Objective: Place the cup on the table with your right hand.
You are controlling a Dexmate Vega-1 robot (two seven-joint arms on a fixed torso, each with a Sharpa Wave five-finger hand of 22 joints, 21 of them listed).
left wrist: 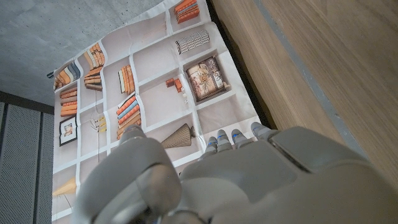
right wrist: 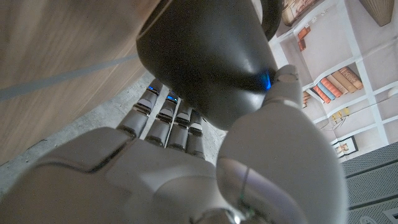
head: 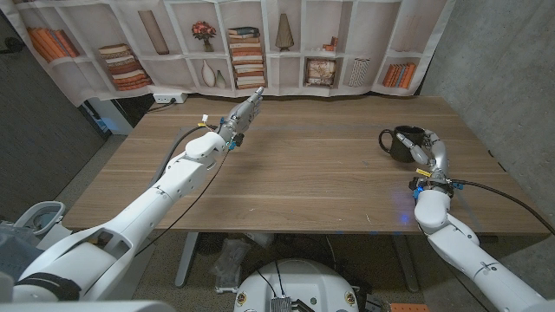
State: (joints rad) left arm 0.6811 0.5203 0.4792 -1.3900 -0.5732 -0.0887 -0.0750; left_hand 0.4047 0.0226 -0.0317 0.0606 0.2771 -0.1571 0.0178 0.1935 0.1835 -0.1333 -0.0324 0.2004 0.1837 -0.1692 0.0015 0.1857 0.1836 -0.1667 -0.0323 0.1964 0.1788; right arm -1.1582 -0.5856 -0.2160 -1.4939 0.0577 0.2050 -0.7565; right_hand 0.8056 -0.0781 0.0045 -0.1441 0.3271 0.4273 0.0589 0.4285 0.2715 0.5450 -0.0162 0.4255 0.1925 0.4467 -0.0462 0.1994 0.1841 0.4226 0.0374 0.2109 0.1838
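Observation:
The black cup (head: pixel 401 142) is at the right side of the wooden table (head: pixel 312 173), with its handle pointing toward the table's middle. My right hand (head: pixel 431 149) grips it from the side nearest the table's right edge. In the right wrist view the thumb (right wrist: pixel 283 143) and the fingers (right wrist: pixel 168 121) wrap the cup's dark round body (right wrist: pixel 205 59). I cannot tell whether the cup's base touches the wood. My left hand (head: pixel 244 115) is stretched out over the back middle of the table with straight fingers and holds nothing; its palm (left wrist: pixel 280 180) faces the wrist camera.
A printed bookshelf backdrop (head: pixel 251 43) hangs behind the table's far edge. The table's right edge (head: pixel 499 165) runs close beside my right hand, with a concrete wall (head: pixel 503 61) beyond it. Bare wood lies between the two hands.

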